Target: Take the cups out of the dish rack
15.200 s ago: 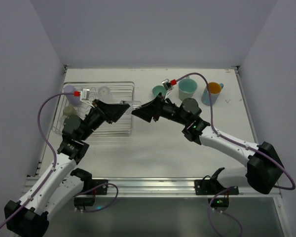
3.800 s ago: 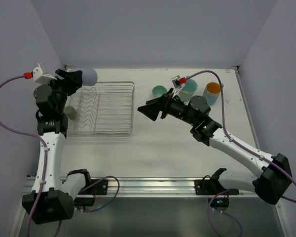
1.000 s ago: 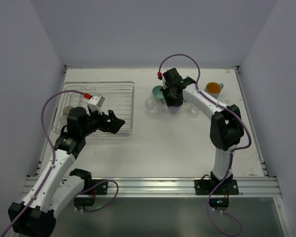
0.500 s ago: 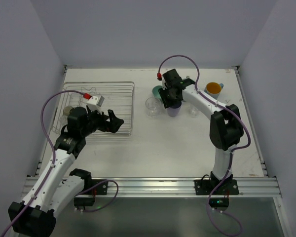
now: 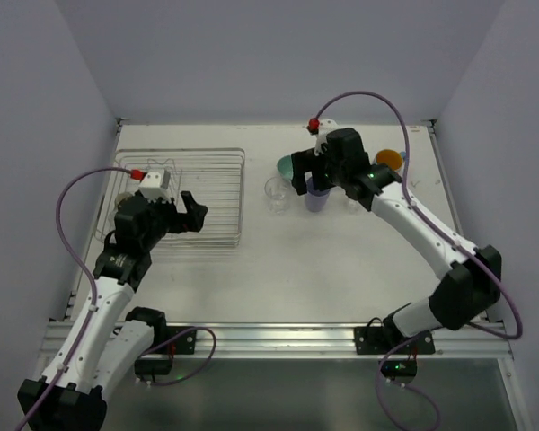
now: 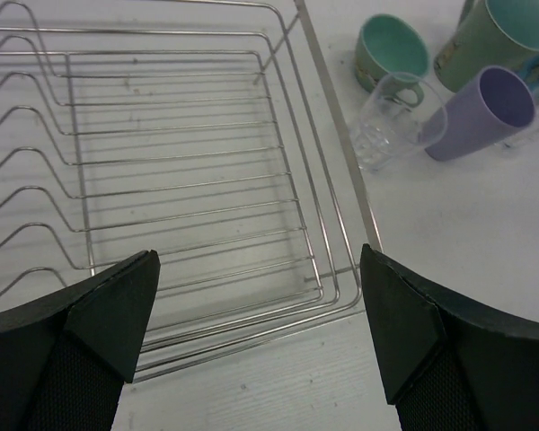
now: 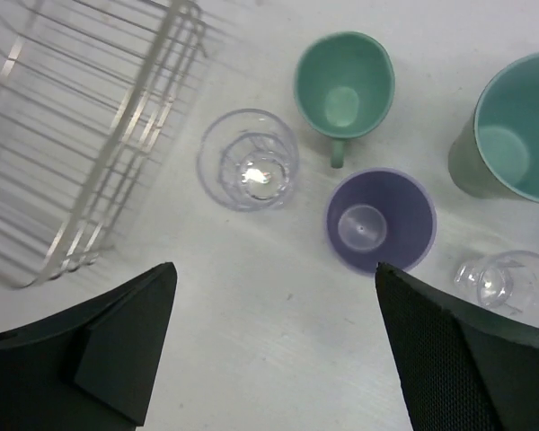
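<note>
Your right gripper (image 7: 274, 319) has released the lavender cup (image 7: 380, 220) and risen, jaws apart like your left gripper (image 6: 260, 310), and what shows of the dish rack (image 6: 207, 180) looks empty.

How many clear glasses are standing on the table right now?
2. One clear glass stands between the dish rack and the lavender cup; the other glass stands right of that cup. More could be hidden at the rack's left end.

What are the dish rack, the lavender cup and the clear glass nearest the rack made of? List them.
Dish rack: thin shiny silver wire, probably steel or chrome-plated. Lavender cup: opaque, matte colour, likely plastic. Clear glass: see-through with glints; glass or clear plastic, cannot tell.
</note>
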Robot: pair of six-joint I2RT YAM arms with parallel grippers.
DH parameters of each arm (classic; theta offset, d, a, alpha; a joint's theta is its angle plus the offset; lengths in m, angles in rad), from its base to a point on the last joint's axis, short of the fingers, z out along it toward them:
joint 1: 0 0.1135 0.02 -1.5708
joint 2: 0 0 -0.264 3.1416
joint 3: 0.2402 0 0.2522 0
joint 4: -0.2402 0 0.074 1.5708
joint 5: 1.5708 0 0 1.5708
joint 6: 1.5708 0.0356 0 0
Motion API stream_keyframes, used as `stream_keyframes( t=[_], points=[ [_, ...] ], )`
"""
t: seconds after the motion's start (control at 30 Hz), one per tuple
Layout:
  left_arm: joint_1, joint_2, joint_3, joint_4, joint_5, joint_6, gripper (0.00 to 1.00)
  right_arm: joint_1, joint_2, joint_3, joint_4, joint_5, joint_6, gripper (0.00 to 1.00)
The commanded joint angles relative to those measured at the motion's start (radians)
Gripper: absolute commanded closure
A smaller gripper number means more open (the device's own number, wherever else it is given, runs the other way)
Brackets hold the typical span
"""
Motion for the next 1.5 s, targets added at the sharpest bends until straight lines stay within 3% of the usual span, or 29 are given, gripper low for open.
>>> stream_keyframes(
  t=[0.0,0.17,0.3,0.6,0.73,0.87,1.2,1.47],
  points=[
    [0.024,-0.039,0.036,-0.008,-0.163,-0.034,0.00,0.041,-0.199,-0.151,0.203,-0.061,0.085,0.05],
    [0.026,-0.024,0.082,-0.047,-0.392,-0.076,0.00,0.087,-0.382,-0.366,0.400,-0.097,0.186,0.09],
    [0.027,0.049,0.103,-0.074,-0.620,-0.189,0.00,0.114,-0.484,-0.479,0.442,-0.136,0.226,0.10],
    [0.121,0.162,0.126,-0.050,-0.846,-0.330,0.00,0.118,-0.583,-0.576,0.507,-0.168,0.246,0.11],
    [0.238,0.237,0.128,-0.010,-0.759,-0.329,0.00,0.118,-0.609,-0.599,0.517,-0.147,0.244,0.11],
    [0.288,0.355,0.151,-0.016,-0.762,-0.333,0.00,0.118,-0.623,-0.609,0.527,-0.139,0.243,0.11],
    [0.404,0.467,0.136,0.031,-0.717,-0.329,0.04,0.119,-0.600,-0.606,0.525,-0.151,0.249,0.11],
    [0.408,0.555,0.163,0.057,-0.703,-0.306,0.24,0.119,-0.606,-0.607,0.525,-0.159,0.251,0.11]
  ],
)
